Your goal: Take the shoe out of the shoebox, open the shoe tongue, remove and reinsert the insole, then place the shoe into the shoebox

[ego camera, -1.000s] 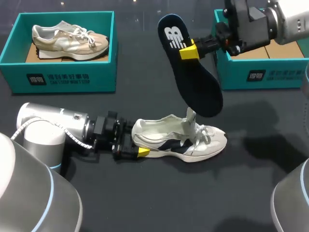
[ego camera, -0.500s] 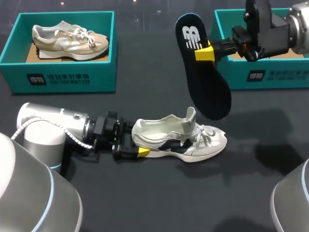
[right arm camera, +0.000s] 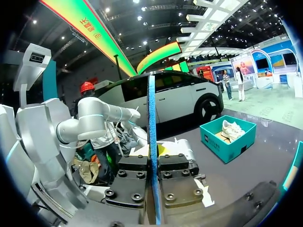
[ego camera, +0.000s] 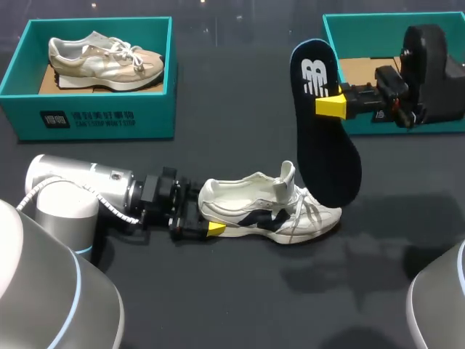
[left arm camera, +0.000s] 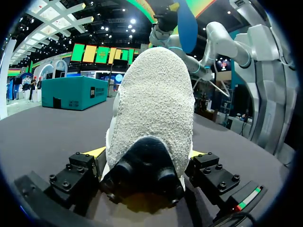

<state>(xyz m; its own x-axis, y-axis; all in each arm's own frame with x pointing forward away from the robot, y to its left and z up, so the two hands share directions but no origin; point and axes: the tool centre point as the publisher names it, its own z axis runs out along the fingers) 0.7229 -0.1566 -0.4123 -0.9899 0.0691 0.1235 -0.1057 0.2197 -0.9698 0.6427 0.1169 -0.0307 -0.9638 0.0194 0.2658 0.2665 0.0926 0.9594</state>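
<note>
**Insole out; reinsertion and boxing not yet done**

The white fabric sneaker with navy side panels [ego camera: 269,211] lies on its sole on the dark tabletop [ego camera: 218,305], out of the open teal cardboard shoebox [ego camera: 363,18] at the far right. Its tongue stands up, so the mouth looks open. The left claw [ego camera: 200,222] grips the heel from both sides and braces the shoe. The right claw [ego camera: 330,105] pinches the long navy foam insole [ego camera: 327,145], which hangs toe-down in the air just right of the shoe. By my reading, the first steps are done. Sliding the insole back in and returning the shoe to the shoebox remain.
</note>
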